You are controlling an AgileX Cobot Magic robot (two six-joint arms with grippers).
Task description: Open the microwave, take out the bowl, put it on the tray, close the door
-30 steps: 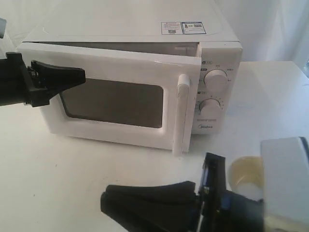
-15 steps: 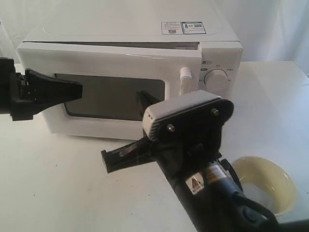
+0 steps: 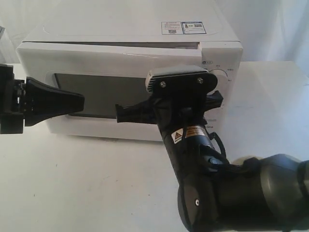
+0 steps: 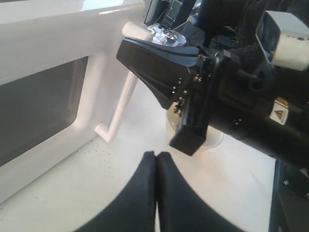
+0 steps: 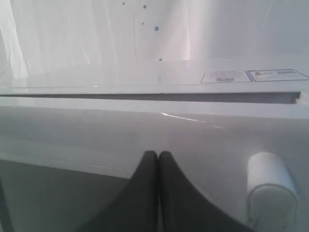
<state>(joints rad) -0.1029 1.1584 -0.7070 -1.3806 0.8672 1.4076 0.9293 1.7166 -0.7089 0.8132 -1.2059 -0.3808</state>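
The white microwave (image 3: 130,34) stands at the back of the table. Its door (image 3: 96,63) lies almost flush with the front, and a thin dark gap (image 5: 145,95) shows along its top edge. My right gripper (image 3: 119,112) is shut, with its tip at the door's white frame above the dark window, beside the white bar handle (image 5: 270,188). At the left my left gripper (image 3: 81,101) is shut and empty, close in front of the window. Only a pale sliver of the bowl (image 4: 215,137) shows behind the right gripper (image 4: 124,48). The tray is out of view.
My right arm (image 3: 227,193) fills the front right of the exterior view and hides the table there. One knob (image 3: 221,76) peeks out behind the wrist camera housing (image 3: 176,77). Bare white tabletop (image 3: 87,183) lies at the front left.
The door has swung from ajar to nearly shut. My right arm has risen from the front edge to the door, now covering the bowl. The left gripper has barely shifted.
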